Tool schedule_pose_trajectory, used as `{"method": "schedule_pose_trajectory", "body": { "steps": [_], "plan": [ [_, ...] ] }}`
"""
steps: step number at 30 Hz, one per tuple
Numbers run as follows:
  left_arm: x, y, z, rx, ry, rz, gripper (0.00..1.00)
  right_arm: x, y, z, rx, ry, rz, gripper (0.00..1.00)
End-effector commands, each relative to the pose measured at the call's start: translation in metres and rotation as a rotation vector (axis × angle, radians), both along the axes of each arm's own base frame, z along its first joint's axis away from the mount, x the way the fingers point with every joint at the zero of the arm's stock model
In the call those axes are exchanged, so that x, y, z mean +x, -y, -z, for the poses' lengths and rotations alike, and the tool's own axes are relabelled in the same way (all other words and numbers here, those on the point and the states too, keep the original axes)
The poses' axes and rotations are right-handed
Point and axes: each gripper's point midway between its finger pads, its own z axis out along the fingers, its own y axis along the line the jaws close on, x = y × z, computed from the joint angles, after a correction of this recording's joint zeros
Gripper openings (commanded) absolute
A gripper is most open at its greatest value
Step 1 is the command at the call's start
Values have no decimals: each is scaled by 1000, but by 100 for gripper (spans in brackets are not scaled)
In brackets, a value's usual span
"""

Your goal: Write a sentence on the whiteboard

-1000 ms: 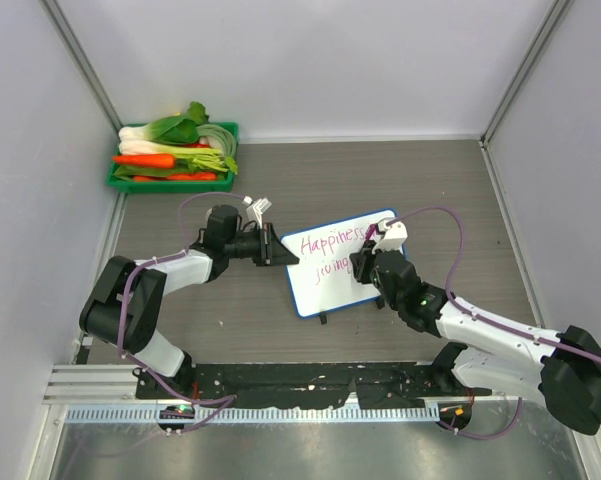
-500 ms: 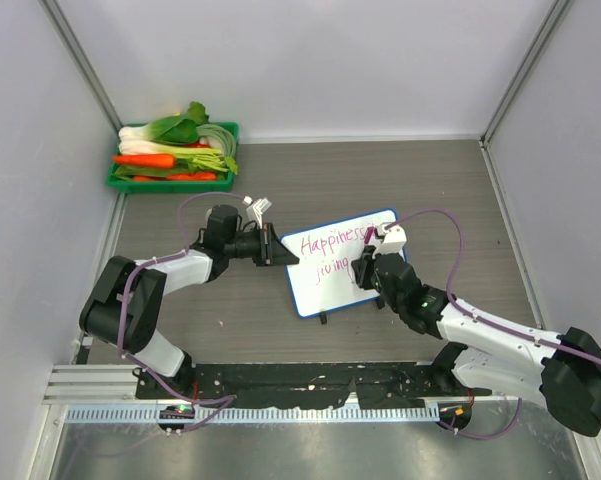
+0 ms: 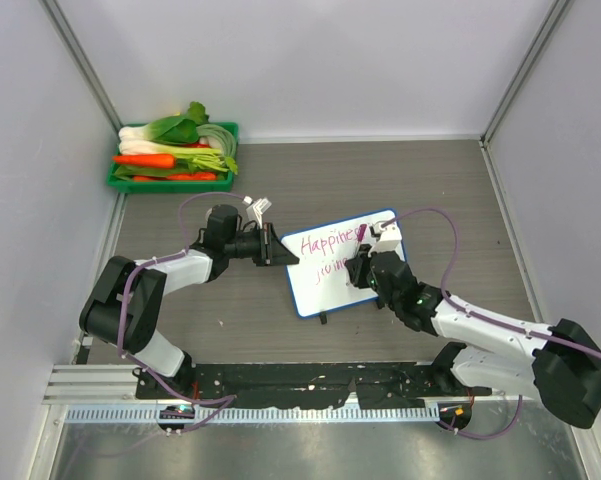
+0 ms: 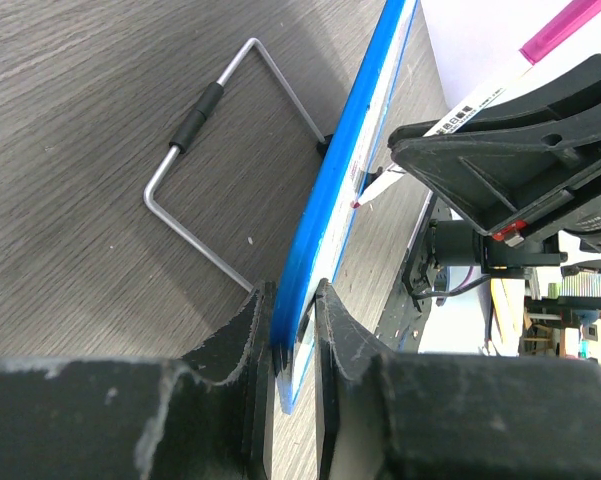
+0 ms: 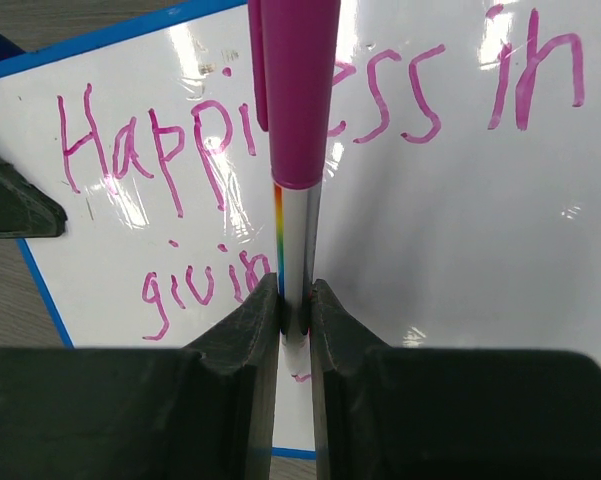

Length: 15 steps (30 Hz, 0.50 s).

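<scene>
Now, board (image 3: pixel 325 293): mid-table (image 3: pixel 450 190), skewed, with its left edge toward the left arm and its writing face up toward the top camera.
Text (image 5: pixel 210 150): pink handwriting, "Happiness in" on the top line and "givin" beneath it, with the last letters hidden behind the marker.
Left hand (image 4: pixel 292 300): fingers closed on the board's blue left edge, pinching it from both sides.
Right hand (image 5: pixel 294 300): over the board's right half, clamped on the marker's lower barrel.
Marker (image 5: pixel 298 90): white barrel, pink cap on the rear end, tip right at the board's face by the second line.
Stand (image 4: pixel 195 150): bent wire leg on the table behind the board.
Tray (image 3: pixel 175 183): green, holding vegetables, at the far left corner, well apart from the board.
</scene>
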Motion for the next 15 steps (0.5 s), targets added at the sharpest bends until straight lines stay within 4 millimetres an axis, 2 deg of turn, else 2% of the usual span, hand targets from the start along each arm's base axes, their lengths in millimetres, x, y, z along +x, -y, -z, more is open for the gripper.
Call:
{"method": "schedule_pose_trajectory", "body": {
  "steps": [1,4,7,15],
  "plan": [
    [5,-15,44,160,-29,-77,0,15,-7,-51,122,106,35,1],
    [5,-14,45,160,-31,-74,0,14,-8,-70,186,140,17,1],
    [5,-15,45,160,-31,-76,0,15,-6,-81,221,157,17,1],
    [5,-15,44,161,-25,-76,0,18,7,-86,208,170,41,1]
  ]
}}
